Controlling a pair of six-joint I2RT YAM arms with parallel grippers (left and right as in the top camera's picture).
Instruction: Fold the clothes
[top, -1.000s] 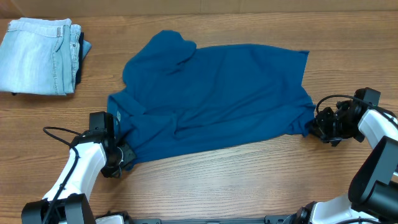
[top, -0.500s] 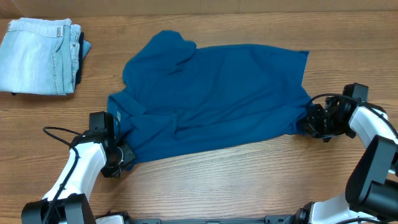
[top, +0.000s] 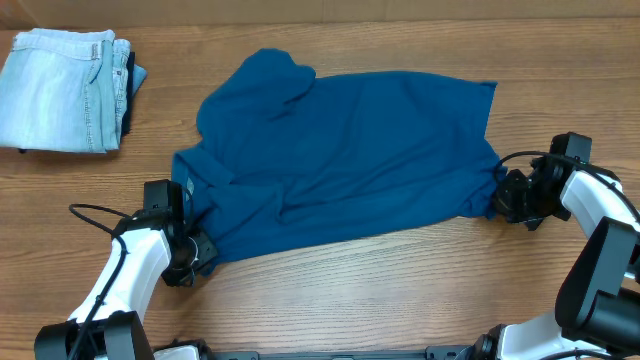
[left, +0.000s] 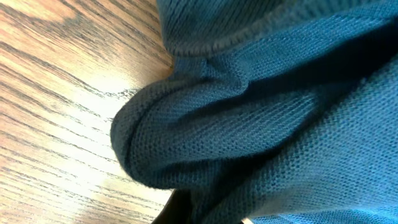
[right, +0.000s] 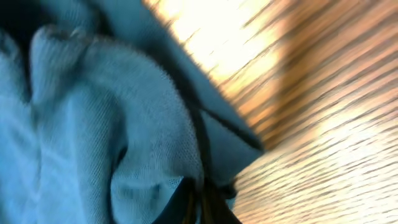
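Observation:
The clothes (top: 350, 150), a deep teal-blue shirt, lie spread and rumpled across the middle of the wooden table. My left gripper (top: 200, 248) is shut on the shirt's near-left corner; the left wrist view is filled with bunched knit fabric (left: 261, 112) running down between the jaws. My right gripper (top: 503, 198) is shut on the shirt's near-right corner, and the right wrist view shows the cloth (right: 124, 143) pinched between its dark fingers (right: 208, 202) just above the table.
Folded pale blue jeans (top: 65, 88) rest at the far left corner of the table. A black cable (top: 95, 215) fixed to the left arm loops above the wood. Bare wood (top: 380, 290) runs along the near edge.
The right gripper shut on the shirt's near-right corner. The left arm and the shirt have stayed where they were.

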